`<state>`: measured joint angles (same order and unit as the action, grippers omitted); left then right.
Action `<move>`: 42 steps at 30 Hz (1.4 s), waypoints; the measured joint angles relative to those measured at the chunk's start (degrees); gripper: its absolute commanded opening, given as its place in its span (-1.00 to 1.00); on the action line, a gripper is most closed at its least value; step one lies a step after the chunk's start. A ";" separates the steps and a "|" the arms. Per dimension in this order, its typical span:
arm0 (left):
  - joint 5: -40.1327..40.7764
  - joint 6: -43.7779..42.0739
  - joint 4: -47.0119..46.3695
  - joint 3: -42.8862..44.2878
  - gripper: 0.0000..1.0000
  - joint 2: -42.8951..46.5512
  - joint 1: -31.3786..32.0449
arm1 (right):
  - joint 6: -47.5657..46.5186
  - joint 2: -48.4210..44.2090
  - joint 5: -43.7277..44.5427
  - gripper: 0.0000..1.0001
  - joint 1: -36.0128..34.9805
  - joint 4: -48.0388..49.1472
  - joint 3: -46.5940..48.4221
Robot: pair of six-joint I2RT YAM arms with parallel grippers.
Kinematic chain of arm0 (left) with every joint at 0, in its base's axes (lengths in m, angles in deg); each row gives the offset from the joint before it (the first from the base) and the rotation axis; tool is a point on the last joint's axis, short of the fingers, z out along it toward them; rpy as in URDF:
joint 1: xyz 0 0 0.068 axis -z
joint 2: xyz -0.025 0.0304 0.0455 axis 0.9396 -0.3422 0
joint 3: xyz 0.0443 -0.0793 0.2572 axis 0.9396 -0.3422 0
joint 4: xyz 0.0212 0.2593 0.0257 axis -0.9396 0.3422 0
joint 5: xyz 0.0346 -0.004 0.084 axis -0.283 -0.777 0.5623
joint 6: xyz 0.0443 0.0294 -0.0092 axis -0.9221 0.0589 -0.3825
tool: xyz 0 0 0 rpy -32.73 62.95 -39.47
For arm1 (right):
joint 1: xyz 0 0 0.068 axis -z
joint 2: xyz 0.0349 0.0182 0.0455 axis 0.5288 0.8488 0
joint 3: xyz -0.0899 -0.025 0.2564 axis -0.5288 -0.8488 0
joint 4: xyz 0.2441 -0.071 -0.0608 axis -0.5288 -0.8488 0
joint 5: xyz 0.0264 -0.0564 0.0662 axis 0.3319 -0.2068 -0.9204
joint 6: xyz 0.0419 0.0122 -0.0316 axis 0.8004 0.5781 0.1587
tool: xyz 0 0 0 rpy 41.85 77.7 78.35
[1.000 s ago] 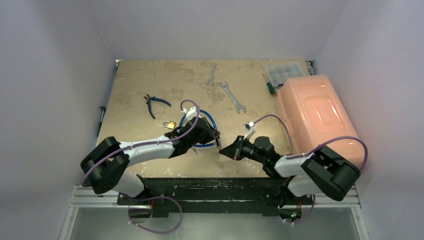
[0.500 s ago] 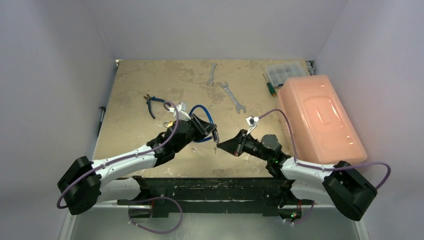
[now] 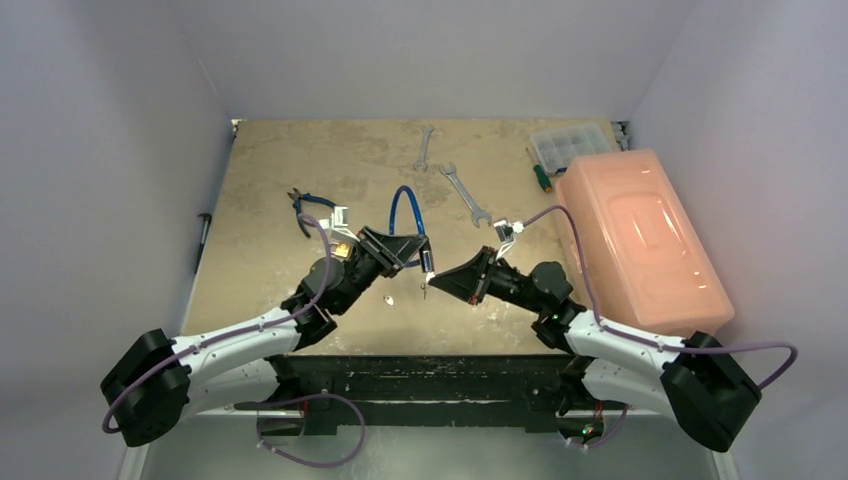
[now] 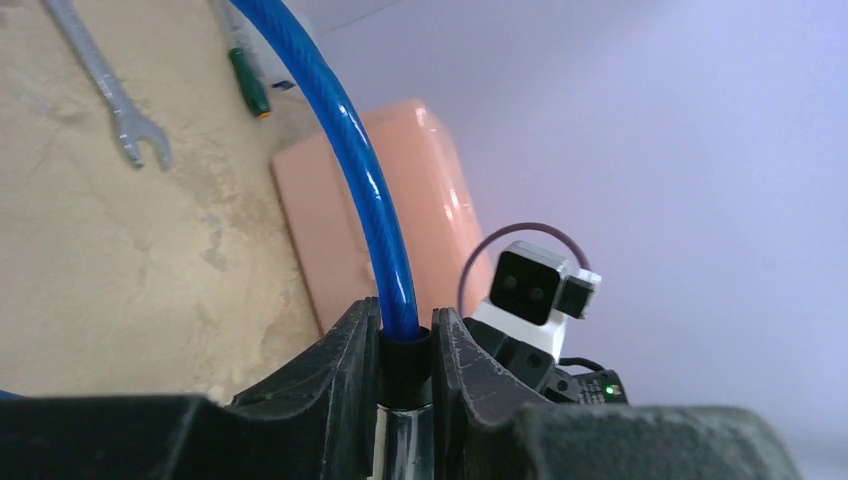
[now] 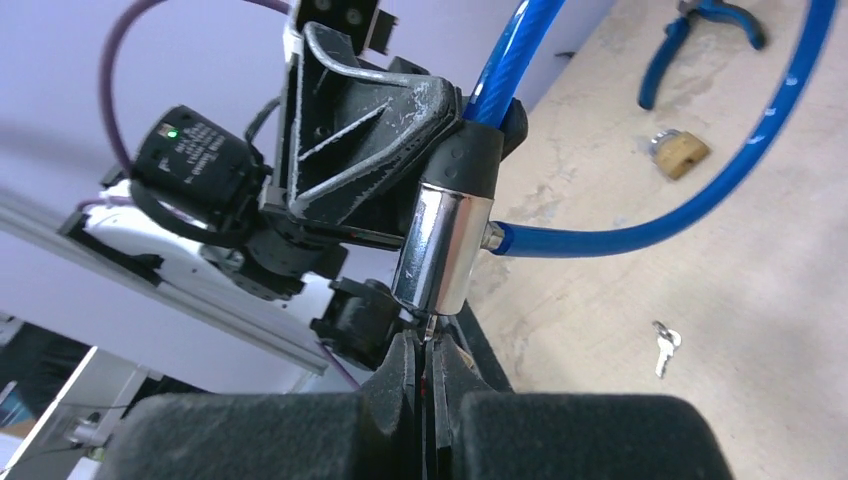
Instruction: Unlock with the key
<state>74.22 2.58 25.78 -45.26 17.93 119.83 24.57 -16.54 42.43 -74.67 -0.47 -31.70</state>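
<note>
Currently the left gripper (image 4: 405, 345) is clamping the blue plastic-coated cable lock (image 5: 600, 235) by its collar, while the closed right gripper (image 5: 428, 352) is pinching the tiny silvery metal key (image 5: 428, 326) at the chrome cylinder (image 5: 445, 250) mouth; insertion appears underway, and next a straight, axial twist is needed

The top external camera sits above and behind both arm bases, looking down over the whole table (image 3: 260, 170) from far enough to take in both arms and the pink box (image 3: 630, 240). The left wrist camera sits just behind the left pincer (image 4: 405, 335), hard against the blue cable lock (image 4: 350, 150), and faces that same box and the right wrist's camera housing (image 4: 530, 285). The right wrist camera looks the opposite way along the right pincer (image 5: 425, 350), very near the key (image 5: 425, 328) and the lock's chrome barrel (image 5: 445, 250), and shares cable and table with both other views.
</note>
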 measured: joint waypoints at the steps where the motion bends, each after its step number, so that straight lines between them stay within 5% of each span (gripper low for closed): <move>1: -0.26 0.26 -1.92 -0.46 -1.00 0.00 -0.02 | 0.44 0.13 -0.42 -1.00 0.00 0.98 0.13; 18: -7.32 3.87 -32.06 -4.87 -1.00 -2.82 -0.22 | 14.12 9.99 -9.05 -1.00 -0.46 27.36 3.26; 30: -8.35 3.74 -33.55 -5.46 -1.00 -2.16 -0.17 | 17.77 13.05 -13.18 -1.00 -0.37 31.61 4.81; 42: -8.31 2.01 -28.37 -5.49 -1.00 -0.37 0.50 | 11.52 5.27 -15.41 -0.33 -0.26 18.25 5.79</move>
<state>65.91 4.59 -2.59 -50.74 17.56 120.34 36.09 -11.27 27.03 -74.93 17.78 -25.91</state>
